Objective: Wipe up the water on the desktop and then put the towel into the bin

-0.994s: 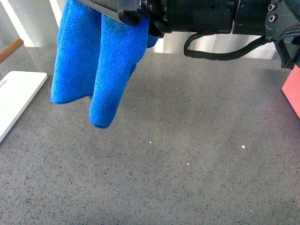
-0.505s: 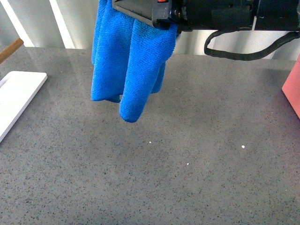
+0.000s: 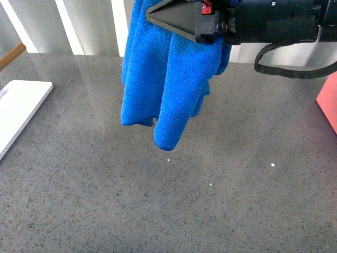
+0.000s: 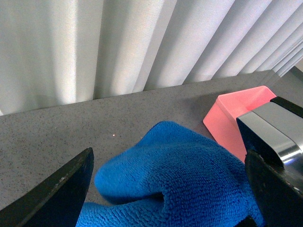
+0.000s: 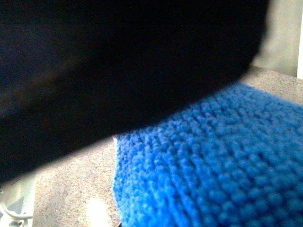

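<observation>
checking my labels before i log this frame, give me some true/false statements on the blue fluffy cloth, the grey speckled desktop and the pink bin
1. The bright blue fluffy microfibre towel lies spread flat on the dark grey speckled desktop. False: it hangs from the right gripper.
2. The right gripper is shut on the towel. True.
3. The towel is inside the pink plastic bin. False: it is in the gripper, outside the bin.
4. A flat white board lies on the desktop's left side. True.
</observation>
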Controlling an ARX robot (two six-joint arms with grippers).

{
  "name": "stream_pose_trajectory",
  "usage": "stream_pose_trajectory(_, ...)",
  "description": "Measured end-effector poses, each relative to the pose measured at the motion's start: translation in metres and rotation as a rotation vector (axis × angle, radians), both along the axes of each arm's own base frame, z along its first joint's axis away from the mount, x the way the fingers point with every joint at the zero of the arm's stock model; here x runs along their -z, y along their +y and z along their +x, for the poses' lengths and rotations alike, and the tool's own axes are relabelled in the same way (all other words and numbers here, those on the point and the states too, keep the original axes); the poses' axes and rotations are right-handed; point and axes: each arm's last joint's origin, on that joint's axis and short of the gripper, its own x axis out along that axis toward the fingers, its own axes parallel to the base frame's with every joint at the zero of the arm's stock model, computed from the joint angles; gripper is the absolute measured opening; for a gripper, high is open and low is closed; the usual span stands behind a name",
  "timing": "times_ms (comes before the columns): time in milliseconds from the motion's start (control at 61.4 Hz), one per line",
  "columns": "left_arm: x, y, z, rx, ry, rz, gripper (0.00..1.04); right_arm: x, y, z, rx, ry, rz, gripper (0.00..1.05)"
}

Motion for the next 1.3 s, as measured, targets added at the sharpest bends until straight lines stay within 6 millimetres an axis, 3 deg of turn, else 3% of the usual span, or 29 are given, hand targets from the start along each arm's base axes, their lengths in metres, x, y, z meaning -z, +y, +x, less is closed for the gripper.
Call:
stream_pose_trajectory(424, 0.000, -0.001, 0.000, -0.030, -0.025, 0.013, 0.96, 0.002, -0.004, -0.001, 0.009, -0.004, 0.002, 0.05)
stream_pose_trajectory(489, 0.002, 0.004, -0.006, -0.291, -0.209, 0.070, 0.84, 0.003, -0.004, -0.001, 0.009, -0.001, 0.001, 0.05)
stream_pose_trajectory(603, 0.013, 0.031, -0.030, -0.544, -0.311, 0.111, 0.66, 0.003, -0.005, -0.002, 0.006, 0.003, 0.001, 0.05)
stream_pose_trajectory(733, 0.030, 0.065, -0.058, -0.596, -0.329, 0.134, 0.43, 0.003, -0.009, 0.000, 0.019, 0.003, 0.001, 0.05)
stream_pose_trajectory(896, 0.060, 0.096, -0.097, -0.585, -0.308, 0.155, 0.03, 0.003, -0.008, 0.000, 0.014, 0.006, 0.004, 0.05)
stream_pose_trajectory(1075, 0.076, 0.118, -0.129, -0.593, -0.314, 0.162, 0.03, 0.004, -0.011, 0.000, 0.013, 0.007, 0.006, 0.05)
stream_pose_trajectory(1303, 0.085, 0.127, -0.149, -0.593, -0.312, 0.163, 0.03, 0.004, -0.011, 0.000, 0.014, 0.008, 0.006, 0.05)
